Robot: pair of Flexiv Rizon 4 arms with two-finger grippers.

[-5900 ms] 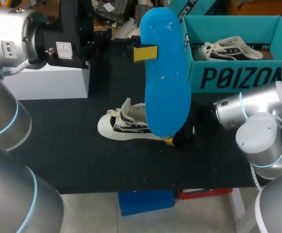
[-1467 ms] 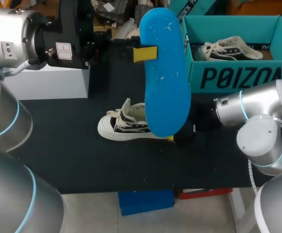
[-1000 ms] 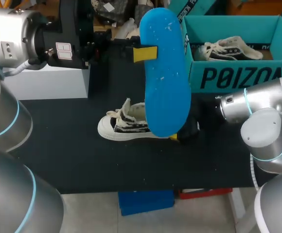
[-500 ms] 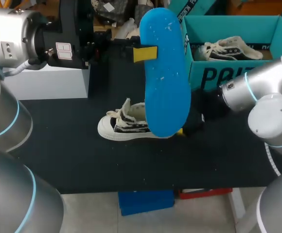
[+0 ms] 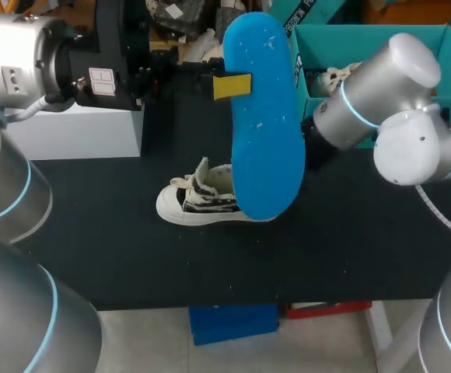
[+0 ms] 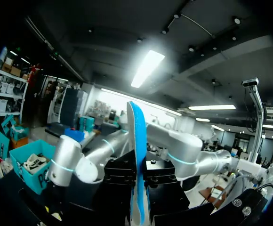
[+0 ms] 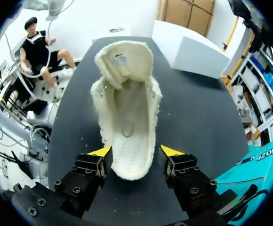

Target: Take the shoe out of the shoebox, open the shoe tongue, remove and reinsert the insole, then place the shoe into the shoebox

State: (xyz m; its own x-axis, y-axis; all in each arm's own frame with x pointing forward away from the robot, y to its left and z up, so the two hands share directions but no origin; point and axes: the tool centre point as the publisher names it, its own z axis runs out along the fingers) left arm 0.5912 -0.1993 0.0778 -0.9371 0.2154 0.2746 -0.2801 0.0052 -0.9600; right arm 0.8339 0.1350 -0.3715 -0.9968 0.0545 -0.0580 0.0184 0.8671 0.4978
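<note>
At the left, the left gripper (image 5: 235, 85) is clamped on the blue insole (image 5: 264, 140) and holds it up on edge above the black table (image 5: 132, 256). In the left wrist view the insole stands edge-on between the fingers. A white box (image 5: 78, 128) sits at the table's far left. Below the insole the white shoe (image 5: 198, 200) lies on the table, toe leftward, with its tongue pulled up and open. The right gripper (image 7: 136, 151) is spread wide at the shoe's heel, which shows between its yellow tips with a gap on only one side. At the right, the teal shoebox (image 5: 342, 43) holds a second shoe (image 5: 336, 76), partly hidden by the right arm (image 5: 381, 109).
</note>
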